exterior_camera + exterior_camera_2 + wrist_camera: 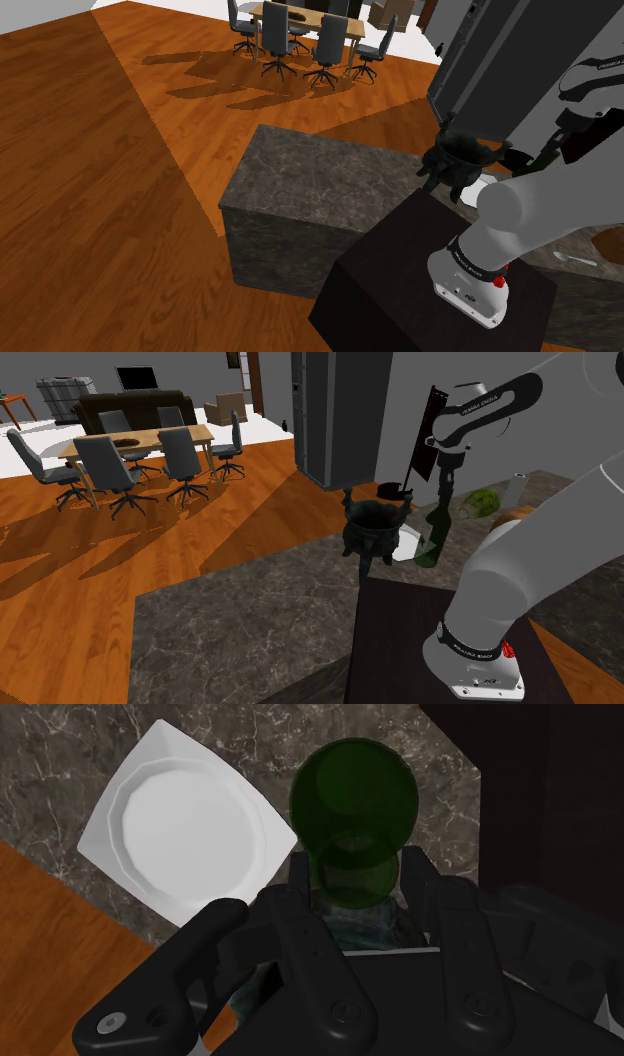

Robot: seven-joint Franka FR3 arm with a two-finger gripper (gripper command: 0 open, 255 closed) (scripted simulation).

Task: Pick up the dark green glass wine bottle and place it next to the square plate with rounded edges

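The fingers (455, 939) are closed on the neck of the dark green wine bottle (431, 542), so it hangs slightly tilted over the grey stone worktop (300, 190). It is just beside the square white plate (185, 824) (a black three-legged pot (373, 532) stands near), apparently ready for lowering.

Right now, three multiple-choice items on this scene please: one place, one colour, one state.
1. The white plate lies on: A the stone counter, B the wood floor, C a chair.
2. The bottle is: A clear, B dark green, C red.
3. The end effector is: A open, B shut on nothing, C shut on the bottle.
A: stone borders the plate. B: it shows green in the wrist view. C: the fingers clasp its neck.
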